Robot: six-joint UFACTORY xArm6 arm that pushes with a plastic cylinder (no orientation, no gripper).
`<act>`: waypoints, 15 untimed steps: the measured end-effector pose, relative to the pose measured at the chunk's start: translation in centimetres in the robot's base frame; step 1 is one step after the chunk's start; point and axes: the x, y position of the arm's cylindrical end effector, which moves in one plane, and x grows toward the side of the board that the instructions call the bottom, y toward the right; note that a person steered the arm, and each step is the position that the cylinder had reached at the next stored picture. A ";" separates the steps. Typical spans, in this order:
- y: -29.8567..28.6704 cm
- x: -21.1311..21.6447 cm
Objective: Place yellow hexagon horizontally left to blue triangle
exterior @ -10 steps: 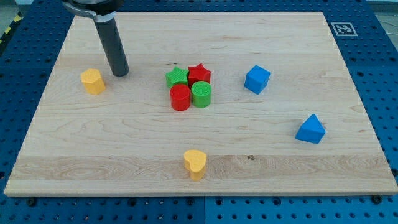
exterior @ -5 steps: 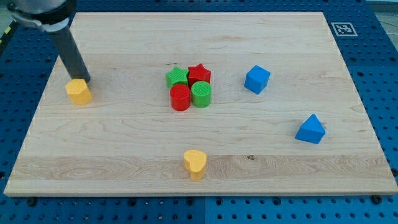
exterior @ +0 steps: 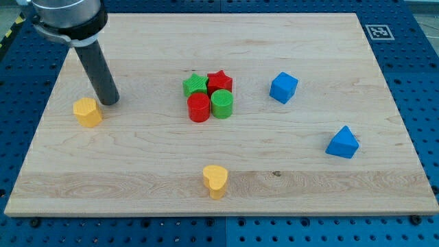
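At the upper left of the frame, the dark rod descends from its mount to the wooden board (exterior: pixel 226 31), and my tip (exterior: pixel 110 101) rests on the surface with nothing attached to it. The yellow hexagon (exterior: pixel 87 112) lies just beside the tip, to its lower left, with a narrow gap showing between them. Near the centre of the board four blocks sit packed together: a green star (exterior: pixel 195 85) and a red star (exterior: pixel 219 81) above, a red cylinder (exterior: pixel 199 108) and a green cylinder (exterior: pixel 222 104) below. A blue cube (exterior: pixel 283 88) stands to their right. The blue triangle (exterior: pixel 342 143) lies at the right of the frame, well apart from the hexagon. A yellow heart (exterior: pixel 215 180) sits at the lower centre.
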 end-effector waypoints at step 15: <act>-1.9 5.9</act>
